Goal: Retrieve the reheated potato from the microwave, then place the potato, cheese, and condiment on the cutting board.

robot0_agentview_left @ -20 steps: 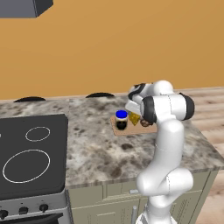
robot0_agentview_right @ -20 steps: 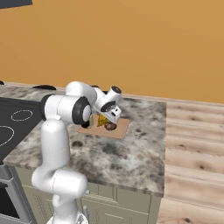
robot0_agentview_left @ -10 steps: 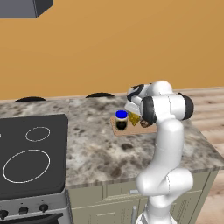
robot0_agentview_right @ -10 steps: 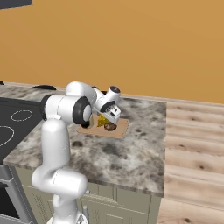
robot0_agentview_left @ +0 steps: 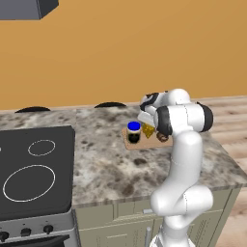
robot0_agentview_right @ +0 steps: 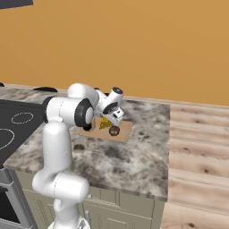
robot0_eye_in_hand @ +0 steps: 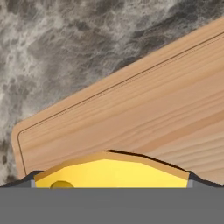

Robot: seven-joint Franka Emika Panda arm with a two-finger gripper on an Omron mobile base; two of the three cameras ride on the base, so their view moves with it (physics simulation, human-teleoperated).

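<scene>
Wooden and pale brown, the board [robot0_agentview_left: 144,141] lies on the mottled stone bench [robot0_agentview_left: 106,164], to the right of the black stovetop [robot0_agentview_left: 34,169]. On it stand the jar [robot0_agentview_left: 133,132] with its blue lid at the stovetop end, the cheese [robot0_agentview_left: 148,130] in the middle, and the potato [robot0_agentview_right: 114,131] at the far end, close together. The gripper [robot0_agentview_right: 114,117] hangs just over the cheese; its jaws stand wide apart, one tip on each side of the yellow wedge, and whether they touch it cannot be told. From the hand view the cheese [robot0_eye_in_hand: 111,173] fills the space between the tips, with bare board [robot0_eye_in_hand: 144,109] beyond it and bench past the board's corner.
</scene>
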